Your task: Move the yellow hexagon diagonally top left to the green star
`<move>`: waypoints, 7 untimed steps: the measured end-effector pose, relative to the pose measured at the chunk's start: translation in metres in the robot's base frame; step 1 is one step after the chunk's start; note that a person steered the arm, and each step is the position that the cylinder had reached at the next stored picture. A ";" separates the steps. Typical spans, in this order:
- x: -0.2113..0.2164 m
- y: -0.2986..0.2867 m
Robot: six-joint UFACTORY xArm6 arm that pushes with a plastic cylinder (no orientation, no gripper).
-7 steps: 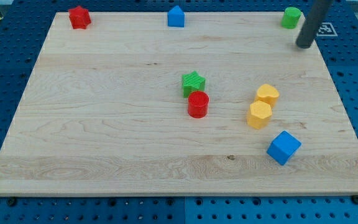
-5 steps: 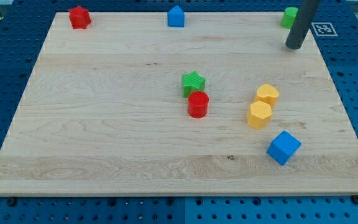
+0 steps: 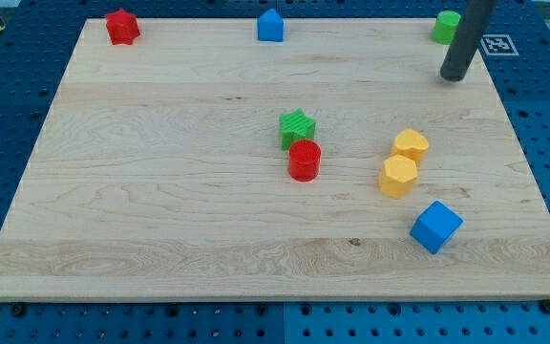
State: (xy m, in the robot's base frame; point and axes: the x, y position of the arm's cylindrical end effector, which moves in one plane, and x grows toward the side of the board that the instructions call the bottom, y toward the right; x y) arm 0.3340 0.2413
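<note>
The yellow hexagon [image 3: 399,177] lies right of the board's middle, touching a yellow heart-like block [image 3: 411,145] just above it. The green star [image 3: 296,127] sits near the middle, with a red cylinder [image 3: 305,161] touching its lower side. My tip [image 3: 454,76] is near the view's top right, well above and to the right of the yellow hexagon, touching no block.
A blue cube [image 3: 436,226] lies below the hexagon. Along the top edge sit a red block [image 3: 121,26], a blue house-shaped block [image 3: 270,26] and a green block [image 3: 445,26], partly hidden by the rod. The wooden board [image 3: 160,191] rests on a blue pegboard.
My tip moved slightly left along the top right, then dipped a little toward the view's bottom. No block has moved.
</note>
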 end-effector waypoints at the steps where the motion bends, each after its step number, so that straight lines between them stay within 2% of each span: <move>1: 0.044 0.002; 3: 0.147 0.000; 7: 0.158 -0.138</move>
State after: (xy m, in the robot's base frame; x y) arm 0.4915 0.1035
